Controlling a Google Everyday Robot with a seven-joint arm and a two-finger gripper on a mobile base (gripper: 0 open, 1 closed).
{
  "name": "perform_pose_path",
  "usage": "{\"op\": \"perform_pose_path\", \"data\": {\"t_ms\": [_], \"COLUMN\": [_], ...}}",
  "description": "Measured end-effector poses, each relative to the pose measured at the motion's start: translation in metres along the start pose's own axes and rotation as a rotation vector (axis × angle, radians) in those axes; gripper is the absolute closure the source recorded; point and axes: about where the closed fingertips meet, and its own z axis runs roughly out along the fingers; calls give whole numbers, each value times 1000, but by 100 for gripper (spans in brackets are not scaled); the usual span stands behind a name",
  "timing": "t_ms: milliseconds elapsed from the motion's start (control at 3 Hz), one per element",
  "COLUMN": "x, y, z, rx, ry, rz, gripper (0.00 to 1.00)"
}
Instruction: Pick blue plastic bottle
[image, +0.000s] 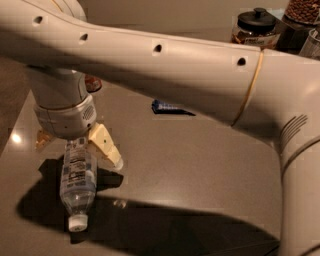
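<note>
The blue plastic bottle lies on its side on the grey table, its white cap pointing toward the front edge. It is clear with a pale printed label. My gripper hangs from the big white arm and is low over the bottle's bottom end. It is open, with one yellowish finger on the right of the bottle and the other finger on the left. The wrist hides the bottle's far end.
A small dark blue snack bar wrapper lies at mid-table, partly behind the arm. A bit of the orange-red soda can shows behind the wrist. Dark jars stand at the back right. The arm's shadow falls across the table's front.
</note>
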Motion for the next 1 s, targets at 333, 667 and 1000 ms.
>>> {"op": "perform_pose_path", "data": {"t_ms": [333, 667, 1000], "x": [6, 10, 18], "y": [4, 5, 7], "z": [2, -2, -15], "rx": [-24, -19, 29], "ry": [-14, -27, -75], "rz": [30, 58, 135], "gripper": [23, 46, 71]}}
